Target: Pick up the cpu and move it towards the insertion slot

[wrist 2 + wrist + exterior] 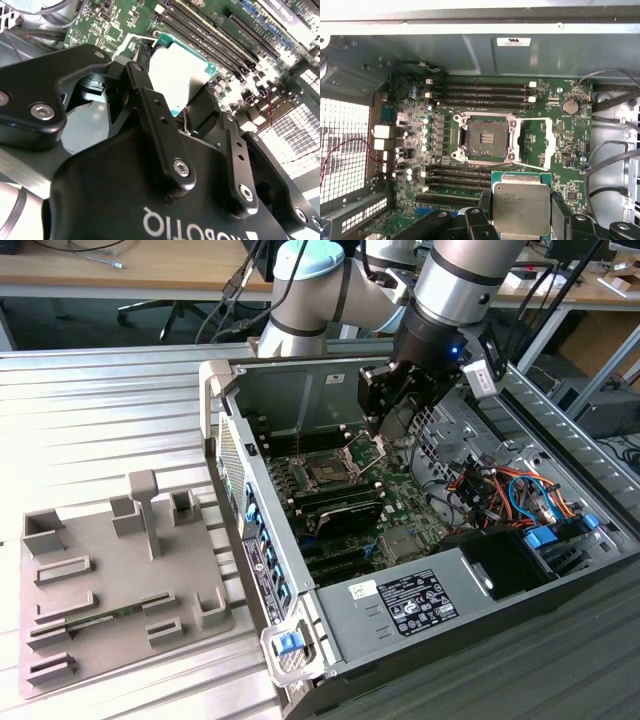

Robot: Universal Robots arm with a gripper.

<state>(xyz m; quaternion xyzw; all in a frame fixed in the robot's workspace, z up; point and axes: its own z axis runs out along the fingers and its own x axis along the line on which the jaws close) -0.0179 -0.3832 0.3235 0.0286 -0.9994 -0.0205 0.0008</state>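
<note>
In both wrist views the cpu, a small square chip with a pale silvery top on a green edge, sits between two black fingers. My gripper is shut on it, inside the open computer case. The insertion slot is a dark square socket with a silver frame, set in the green board, and its bracket is swung open. The cpu hangs above the board, a short way from the socket and not over it. In the exterior view the gripper is toward the right of the socket.
Long black memory slots run on both sides of the socket. The case's metal walls enclose the board. Orange and blue cables and a black power unit lie at the exterior view's right. A grey tray sits outside the case.
</note>
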